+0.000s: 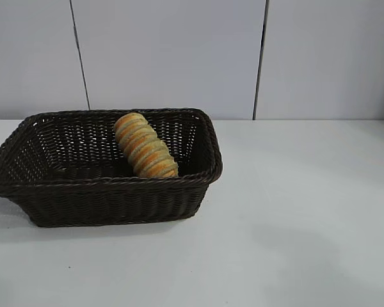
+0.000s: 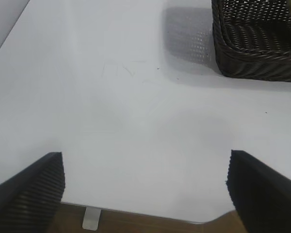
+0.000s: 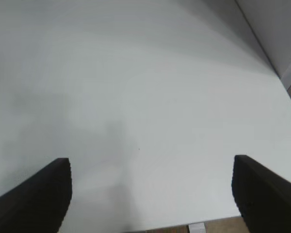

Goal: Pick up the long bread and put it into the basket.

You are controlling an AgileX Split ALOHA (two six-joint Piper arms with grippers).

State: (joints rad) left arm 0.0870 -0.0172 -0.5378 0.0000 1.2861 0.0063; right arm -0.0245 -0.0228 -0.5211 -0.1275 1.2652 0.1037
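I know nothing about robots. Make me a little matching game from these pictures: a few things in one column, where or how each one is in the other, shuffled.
Things:
1. long bread
2. basket
3. left gripper
4. right gripper

Descriptions:
A. open, over bare table, nothing else in its view
B. lying inside the basket
C. open, with a basket corner in its view
D. standing on the white table

Pairs: 1-B, 2-D, 3-C, 4-A

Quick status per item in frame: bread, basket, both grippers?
long bread: inside the basket, lying slantwise, one end propped on the far wall.
basket: upright on the table, nothing else inside.
left gripper: open, empty, over bare table near the basket.
right gripper: open, empty, over bare table.
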